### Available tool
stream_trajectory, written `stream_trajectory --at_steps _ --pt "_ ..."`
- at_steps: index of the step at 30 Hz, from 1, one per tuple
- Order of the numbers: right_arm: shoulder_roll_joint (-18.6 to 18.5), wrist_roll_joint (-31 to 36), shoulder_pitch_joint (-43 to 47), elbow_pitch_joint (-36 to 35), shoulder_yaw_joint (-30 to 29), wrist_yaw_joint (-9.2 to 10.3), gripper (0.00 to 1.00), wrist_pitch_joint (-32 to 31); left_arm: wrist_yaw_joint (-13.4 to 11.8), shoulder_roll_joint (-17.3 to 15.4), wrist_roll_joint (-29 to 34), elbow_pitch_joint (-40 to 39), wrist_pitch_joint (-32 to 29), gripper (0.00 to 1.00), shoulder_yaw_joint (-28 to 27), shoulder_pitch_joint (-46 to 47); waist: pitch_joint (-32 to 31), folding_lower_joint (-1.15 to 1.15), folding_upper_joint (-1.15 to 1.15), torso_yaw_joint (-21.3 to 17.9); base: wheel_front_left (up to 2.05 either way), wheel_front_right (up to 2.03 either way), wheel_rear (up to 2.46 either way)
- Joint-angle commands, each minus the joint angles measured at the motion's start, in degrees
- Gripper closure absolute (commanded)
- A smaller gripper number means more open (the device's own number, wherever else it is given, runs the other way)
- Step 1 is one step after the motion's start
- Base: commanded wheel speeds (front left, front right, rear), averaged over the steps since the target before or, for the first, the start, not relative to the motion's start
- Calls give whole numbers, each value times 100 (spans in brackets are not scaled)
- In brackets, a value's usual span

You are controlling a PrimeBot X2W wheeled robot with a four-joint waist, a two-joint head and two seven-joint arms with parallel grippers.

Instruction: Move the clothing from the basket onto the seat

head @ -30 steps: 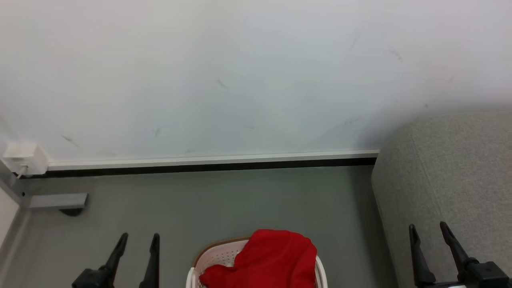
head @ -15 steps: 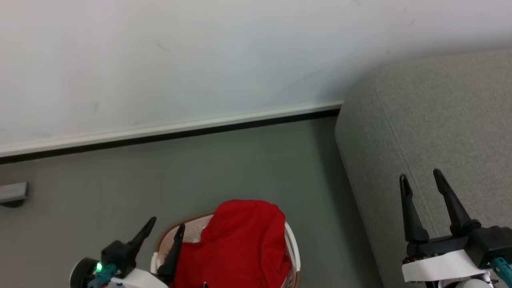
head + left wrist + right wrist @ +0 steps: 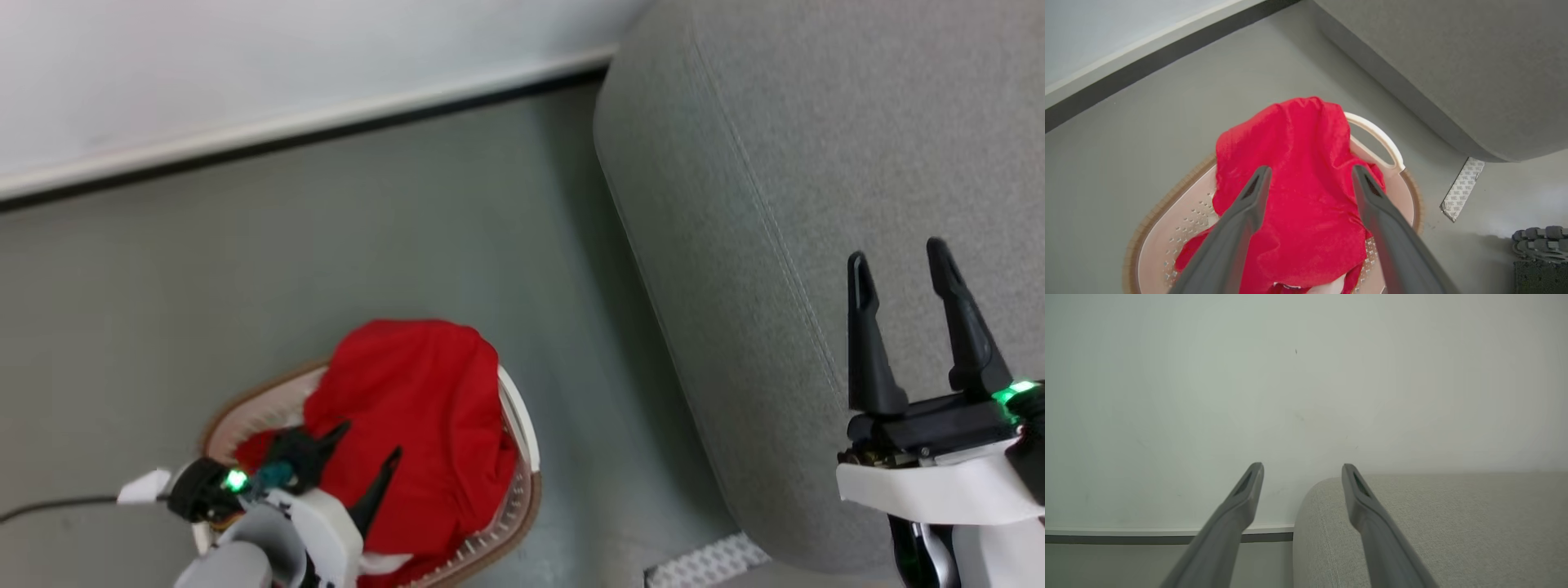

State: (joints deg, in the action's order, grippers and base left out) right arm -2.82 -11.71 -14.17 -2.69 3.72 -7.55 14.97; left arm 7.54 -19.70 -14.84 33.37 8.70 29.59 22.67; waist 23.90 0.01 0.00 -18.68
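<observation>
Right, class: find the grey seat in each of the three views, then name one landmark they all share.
Head view: seat takes the upper right.
Left wrist view: seat across the top right, beyond the basket.
Right wrist view: seat at the lower right, below the wall.
Shared landmark: the skirting board, running along the wall to the seat.

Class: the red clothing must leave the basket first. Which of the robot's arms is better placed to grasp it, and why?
Left. The left gripper hangs open above the clothing in the basket, aimed at it. The right gripper, also open, is over the seat, away from the clothing.
</observation>
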Motion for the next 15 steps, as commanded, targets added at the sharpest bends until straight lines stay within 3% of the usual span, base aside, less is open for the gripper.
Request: stream_trajectory --at_steps 1,15 --pt "2 -58 -141 -112 1 12 0 16 -8 -129 -63 71 -142 0 134 230 534 -1 0 -273 0 0 0" --pt "0 -245 -741 -686 270 12 0 15 -112 -499 -15 548 -949 0 441 1340 2083 -1 0 -361 0 0 0"
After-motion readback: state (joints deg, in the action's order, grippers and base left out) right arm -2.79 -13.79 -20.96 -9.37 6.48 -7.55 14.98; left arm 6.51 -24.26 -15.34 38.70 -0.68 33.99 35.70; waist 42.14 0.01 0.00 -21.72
